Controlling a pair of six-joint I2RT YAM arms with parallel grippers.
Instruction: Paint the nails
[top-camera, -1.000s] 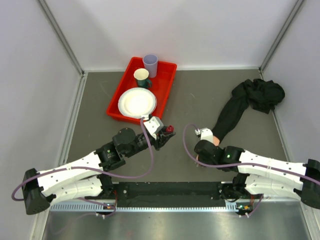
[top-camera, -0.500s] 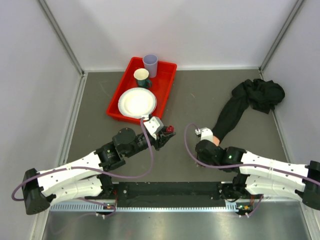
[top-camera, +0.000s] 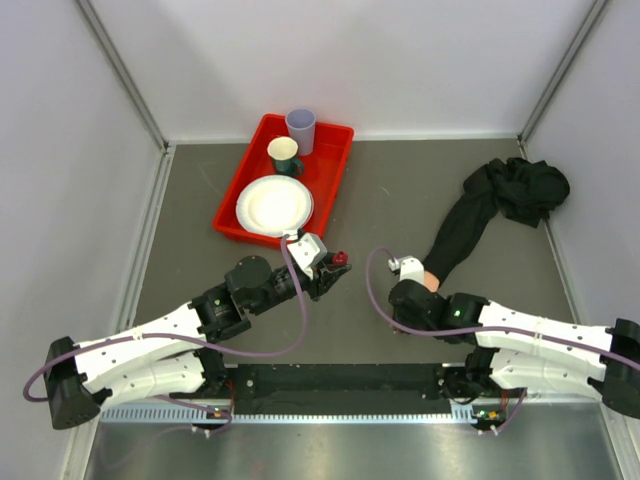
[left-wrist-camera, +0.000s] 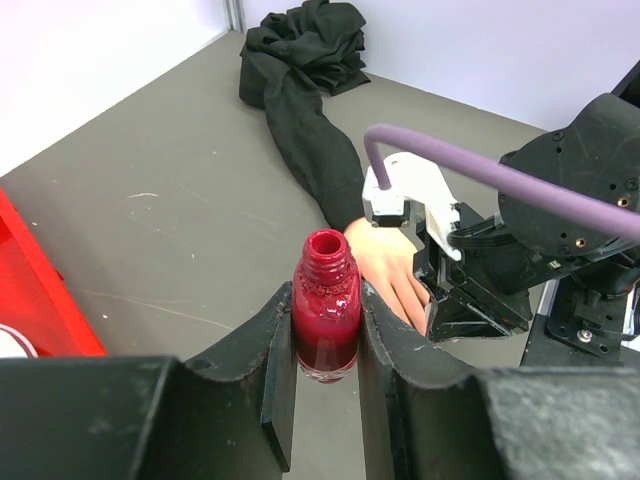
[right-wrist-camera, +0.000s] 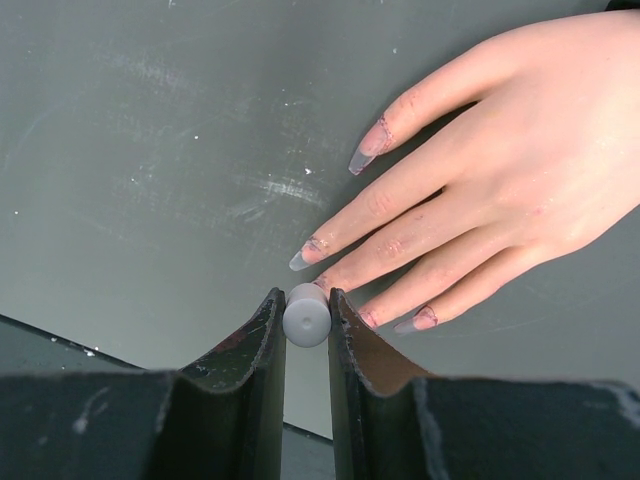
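Note:
My left gripper (left-wrist-camera: 326, 345) is shut on an open, capless red polish bottle (left-wrist-camera: 326, 320) and holds it upright above the table; both show in the top view (top-camera: 338, 260). My right gripper (right-wrist-camera: 304, 300) is shut on a small grey brush cap (right-wrist-camera: 306, 318), end-on just above the fingertips of the skin-coloured mannequin hand (right-wrist-camera: 520, 170). The nails are long and pale with faint pink smears: the thumb nail (right-wrist-camera: 368, 148), the index nail (right-wrist-camera: 305, 256) and the little-finger nail (right-wrist-camera: 418, 320). The cap hides the middle fingertip. A black sleeve (top-camera: 468, 225) trails from the hand to the back right.
A red tray (top-camera: 332, 165) at the back left holds a white plate (top-camera: 275, 205), a green cup (top-camera: 284, 155) and a lavender cup (top-camera: 301, 128). White walls stand on three sides. The right arm (top-camera: 520, 325) covers most of the hand in the top view.
The right gripper has shifted very slightly over the hand. The left arm and the bottle have not moved.

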